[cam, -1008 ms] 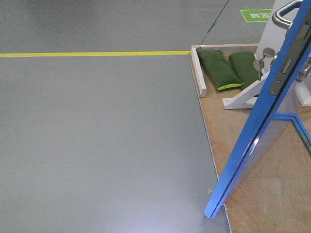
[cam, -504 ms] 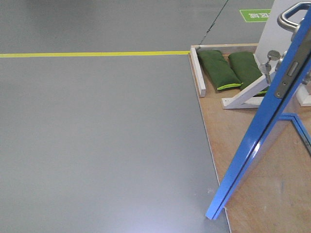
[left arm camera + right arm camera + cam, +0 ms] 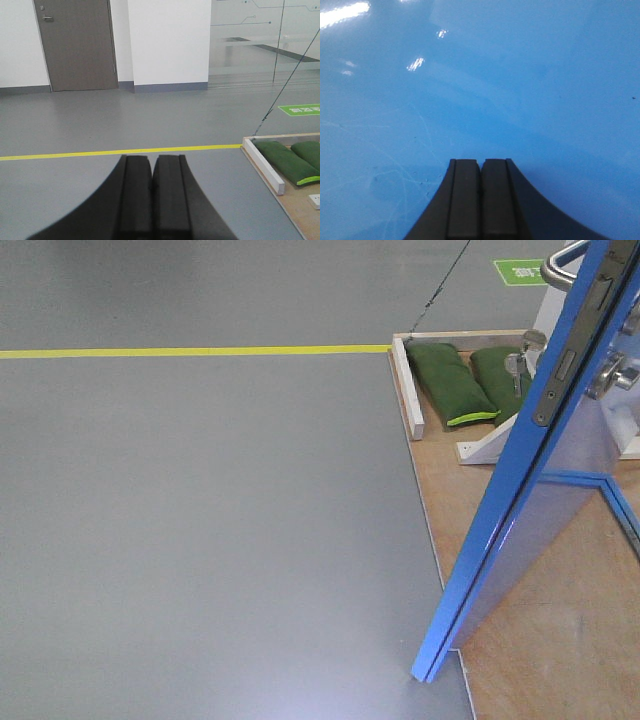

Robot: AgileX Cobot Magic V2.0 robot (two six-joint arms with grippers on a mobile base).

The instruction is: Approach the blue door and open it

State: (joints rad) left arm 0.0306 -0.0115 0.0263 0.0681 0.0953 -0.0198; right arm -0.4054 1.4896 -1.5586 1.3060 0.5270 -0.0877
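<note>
The blue door point(image 3: 492, 520) stands part-way open on the right of the front view, seen nearly edge-on, its grey latch plate point(image 3: 565, 358) facing me. A silver lever handle point(image 3: 553, 275) sticks out at the top left of the edge, and another point(image 3: 608, 375) on its right side. In the right wrist view the glossy blue door point(image 3: 480, 75) fills the frame. My right gripper point(image 3: 480, 162) is shut, empty and very close to the panel; I cannot tell if it touches. My left gripper point(image 3: 151, 159) is shut and empty over the open grey floor.
The door stands on a wooden platform point(image 3: 560, 660) with a white rail point(image 3: 408, 390), white braces point(image 3: 485, 445) and green sandbags point(image 3: 450, 380). A yellow floor line point(image 3: 190, 351) crosses the grey floor. A grey room door point(image 3: 77, 45) and a glass wall point(image 3: 265, 40) stand far ahead.
The door's free edge drifted slightly right, then swung left, so more of its right face shows. The floor line and platform have not shifted in view.
</note>
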